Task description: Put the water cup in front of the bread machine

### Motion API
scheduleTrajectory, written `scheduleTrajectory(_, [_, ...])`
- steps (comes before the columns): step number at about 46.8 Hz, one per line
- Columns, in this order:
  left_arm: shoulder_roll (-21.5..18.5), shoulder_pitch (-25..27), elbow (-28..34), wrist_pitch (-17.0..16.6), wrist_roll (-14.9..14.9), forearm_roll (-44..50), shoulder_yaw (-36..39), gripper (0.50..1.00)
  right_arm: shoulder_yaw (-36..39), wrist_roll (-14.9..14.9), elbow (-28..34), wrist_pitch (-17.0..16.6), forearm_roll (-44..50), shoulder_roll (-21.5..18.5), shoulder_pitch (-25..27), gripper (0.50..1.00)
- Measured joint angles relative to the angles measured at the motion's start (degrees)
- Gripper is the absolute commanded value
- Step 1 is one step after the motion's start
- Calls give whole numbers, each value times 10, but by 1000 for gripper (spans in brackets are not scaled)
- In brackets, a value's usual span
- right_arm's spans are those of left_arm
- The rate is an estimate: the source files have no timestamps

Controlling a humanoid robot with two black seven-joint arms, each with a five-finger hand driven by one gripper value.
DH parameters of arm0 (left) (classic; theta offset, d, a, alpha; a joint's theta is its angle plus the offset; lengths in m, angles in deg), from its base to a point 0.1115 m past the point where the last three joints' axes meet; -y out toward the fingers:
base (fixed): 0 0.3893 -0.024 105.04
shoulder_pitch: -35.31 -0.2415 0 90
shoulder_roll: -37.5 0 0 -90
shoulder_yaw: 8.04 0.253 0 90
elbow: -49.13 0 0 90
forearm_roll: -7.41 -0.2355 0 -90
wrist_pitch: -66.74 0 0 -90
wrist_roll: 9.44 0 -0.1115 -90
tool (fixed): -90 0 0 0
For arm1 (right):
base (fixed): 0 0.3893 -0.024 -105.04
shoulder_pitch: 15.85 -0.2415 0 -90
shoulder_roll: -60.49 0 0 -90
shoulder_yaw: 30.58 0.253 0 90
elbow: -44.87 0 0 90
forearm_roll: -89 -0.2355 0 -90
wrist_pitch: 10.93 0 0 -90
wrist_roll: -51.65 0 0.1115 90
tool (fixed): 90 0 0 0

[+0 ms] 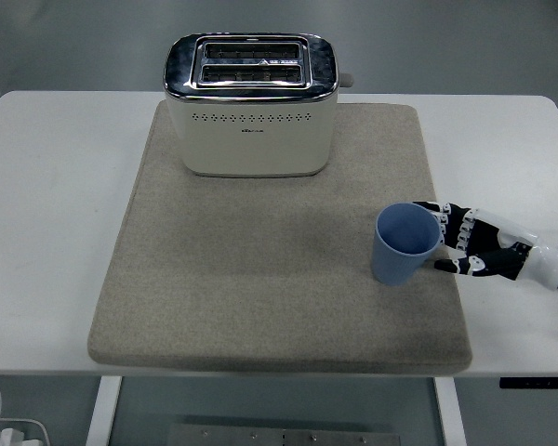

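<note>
The right hand (467, 245) grips the blue cup (405, 244), tilted, at the mat's (260, 279) right edge, well apart from the toaster (251, 104).

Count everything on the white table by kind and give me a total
Toaster: 1
Blue cup: 1
Beige mat: 1
Robot hand: 1, the right one, beside the cup
Total: 4
</note>
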Motion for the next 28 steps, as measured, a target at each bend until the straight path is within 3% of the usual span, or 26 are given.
scheduleTrajectory(28, [0,0,0,0,0,0,0,1000,25,0,-7,0,-1,-36,16,940])
